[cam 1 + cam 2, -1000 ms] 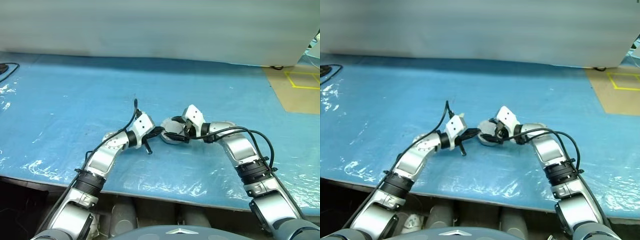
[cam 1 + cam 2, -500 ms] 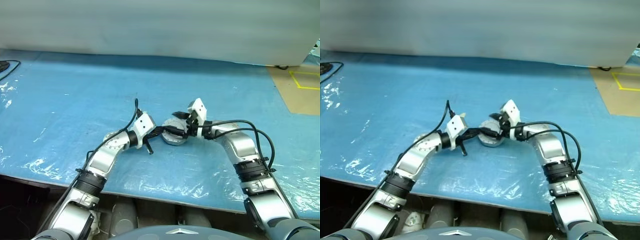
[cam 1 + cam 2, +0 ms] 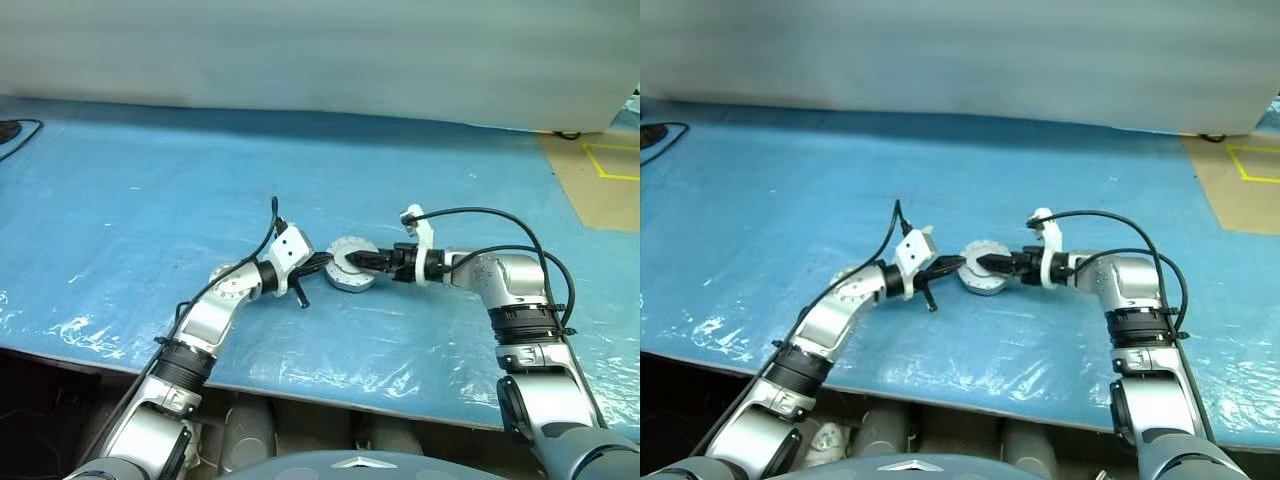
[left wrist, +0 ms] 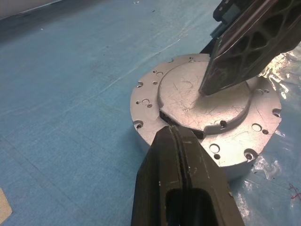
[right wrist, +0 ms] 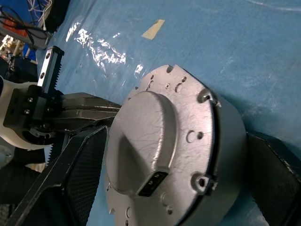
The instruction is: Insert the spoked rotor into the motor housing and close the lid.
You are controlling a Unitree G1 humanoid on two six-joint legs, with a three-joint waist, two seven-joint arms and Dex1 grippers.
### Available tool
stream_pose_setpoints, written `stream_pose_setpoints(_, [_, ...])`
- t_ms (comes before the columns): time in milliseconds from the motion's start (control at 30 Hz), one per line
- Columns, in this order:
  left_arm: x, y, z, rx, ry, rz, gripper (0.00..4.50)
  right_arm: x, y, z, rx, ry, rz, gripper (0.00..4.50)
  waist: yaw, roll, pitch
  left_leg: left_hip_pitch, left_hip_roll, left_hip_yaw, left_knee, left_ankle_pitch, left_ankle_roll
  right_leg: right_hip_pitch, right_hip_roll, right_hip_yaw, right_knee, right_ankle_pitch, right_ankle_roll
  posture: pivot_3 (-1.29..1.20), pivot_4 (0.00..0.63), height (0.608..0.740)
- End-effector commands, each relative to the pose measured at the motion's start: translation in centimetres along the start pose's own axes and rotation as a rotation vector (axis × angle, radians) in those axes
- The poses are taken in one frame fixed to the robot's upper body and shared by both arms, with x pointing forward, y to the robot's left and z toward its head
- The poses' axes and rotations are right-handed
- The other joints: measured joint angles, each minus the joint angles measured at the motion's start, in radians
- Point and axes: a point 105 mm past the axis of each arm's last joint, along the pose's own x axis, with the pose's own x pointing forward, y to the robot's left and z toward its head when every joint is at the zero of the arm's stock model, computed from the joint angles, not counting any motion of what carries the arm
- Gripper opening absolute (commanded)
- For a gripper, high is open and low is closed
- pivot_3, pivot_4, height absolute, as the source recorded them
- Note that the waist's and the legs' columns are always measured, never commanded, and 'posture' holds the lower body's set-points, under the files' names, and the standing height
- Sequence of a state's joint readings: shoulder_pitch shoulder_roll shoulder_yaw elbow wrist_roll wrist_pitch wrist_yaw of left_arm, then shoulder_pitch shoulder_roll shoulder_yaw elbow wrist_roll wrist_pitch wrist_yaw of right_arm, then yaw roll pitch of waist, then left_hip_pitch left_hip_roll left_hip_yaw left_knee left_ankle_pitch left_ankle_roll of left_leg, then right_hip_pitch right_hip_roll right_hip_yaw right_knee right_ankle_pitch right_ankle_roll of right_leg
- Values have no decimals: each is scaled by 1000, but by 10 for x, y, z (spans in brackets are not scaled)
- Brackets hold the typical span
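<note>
Housing [image 4: 207, 117]: rigid, heavy-looking, slick metal; best gripped across its rim.
Right gripper [image 5: 164, 155]: jaws wide, straddling housing.
Left gripper [image 4: 176, 155]: jaws closed, tip against housing.

A silver-grey housing [image 4: 207, 122], scratched and dotted with small holes, is seen on a blue counter [image 3: 150, 190]. Black fingers [image 4: 181, 183] and a yellow-lined brown patch [image 3: 600, 180] are seen.

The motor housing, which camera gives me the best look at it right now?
The left wrist view: the motor housing is seen from above, raised round top and holed flange plain. The right wrist view shows it tilted, with its side wall. The two head views show only a small grey disc between the grippers.
</note>
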State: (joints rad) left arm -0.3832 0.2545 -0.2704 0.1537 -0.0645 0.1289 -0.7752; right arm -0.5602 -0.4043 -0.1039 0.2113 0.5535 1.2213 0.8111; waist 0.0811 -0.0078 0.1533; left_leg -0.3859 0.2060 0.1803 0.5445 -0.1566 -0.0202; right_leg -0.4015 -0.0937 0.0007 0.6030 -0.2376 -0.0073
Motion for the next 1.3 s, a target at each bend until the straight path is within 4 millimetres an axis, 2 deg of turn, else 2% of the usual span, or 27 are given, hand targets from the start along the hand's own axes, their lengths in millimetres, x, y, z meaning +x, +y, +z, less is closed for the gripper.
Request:
stream_pose_setpoints(33, [2,-9,-17,-34,62,-27,0,-4,23,10,85,-20,119,4470,0,0,0,0,0,0,0,0,0,0,0,0,0,0,0,0,150,740])
stream_pose_setpoints(100, [2,-8,-17,-35,61,-18,0,-2,23,13,150,-42,134,4470,1,1,0,0,0,0,0,0,-1,-1,0,0,0,0,0,0,150,740])
stream_pose_setpoints(267, [0,-3,-17,-36,58,1,0,4,28,8,224,-18,170,2915,-1,1,1,0,0,0,-1,0,-1,-2,2,0,0,0,0,0,150,740])
stream_pose_setpoints(367, [-1,-1,-17,-36,57,9,0,6,35,-1,244,30,202,1941,-6,2,1,0,0,0,-1,0,-2,-3,2,0,0,0,0,0,150,740])
stream_pose_setpoints(467, [-1,-1,-17,-38,54,13,0,7,42,-14,250,89,229,1261,-4,2,1,0,0,0,-2,-1,-3,-3,3,-1,0,0,0,0,150,740])
stream_pose_setpoints(567, [0,-1,-16,-38,50,14,0,8,46,-21,243,121,235,1205,-5,2,1,1,0,0,-2,-1,-4,-3,3,0,0,0,0,0,150,740])
stream_pose_setpoints(733, [0,5,-11,-49,18,54,0,10,50,-18,266,100,260,1205,-9,2,1,1,1,0,-2,-2,-6,-3,4,0,0,-1,-1,0,150,740])
stream_pose_setpoints(933, [-10,42,8,-195,-122,252,0,11,50,1,317,-11,302,1205,-8,5,5,-3,1,0,-1,-2,-6,-7,4,0,2,-1,-1,0,150,740])
stream_pose_setpoints(1100, [-34,61,19,-369,-264,346,0,9,50,31,381,-182,367,1205,-4,5,7,-10,0,2,2,-2,-6,-12,4,-1,3,-1,-1,0,150,740])
stream_pose_setpoints(1300, [-70,63,15,-507,-344,415,0,11,50,46,402,-287,380,1205,-2,5,7,-18,1,2,2,-2,-6,-19,4,-4,4,2,2,0,150,740])
